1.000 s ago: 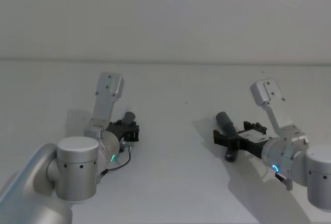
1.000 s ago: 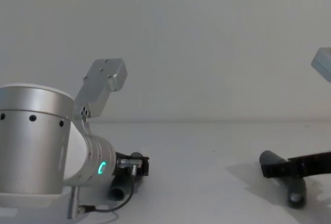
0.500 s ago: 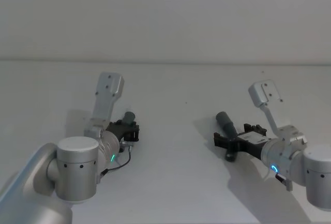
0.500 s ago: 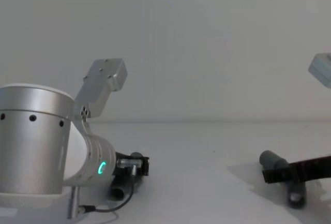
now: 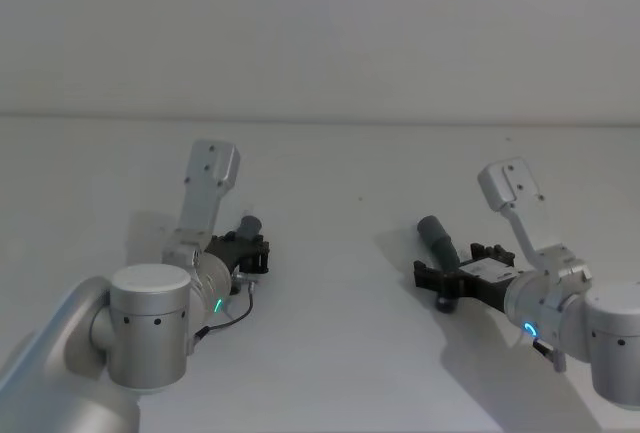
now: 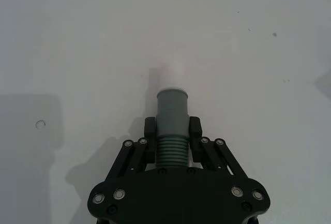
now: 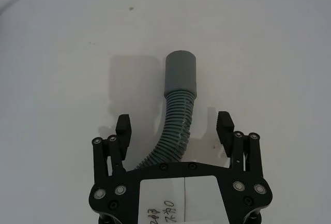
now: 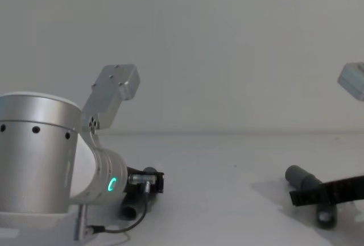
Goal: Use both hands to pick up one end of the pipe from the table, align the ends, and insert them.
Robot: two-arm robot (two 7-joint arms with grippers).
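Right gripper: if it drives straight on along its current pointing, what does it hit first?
The ribbed pipe piece: it lies between the right gripper's open fingers, so the palm likely meets its ribs first, then the table. Depth is unclear. The left gripper holds the white-tipped pipe piece.

Label point(image 7: 184, 195) on right pincer point(image 7: 174, 125) bears illegible handwriting.

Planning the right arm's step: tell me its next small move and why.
Probably close the right gripper: its fingers stand open either side of the ribbed piece, not touching it, while the left gripper clamps the white-tipped piece.
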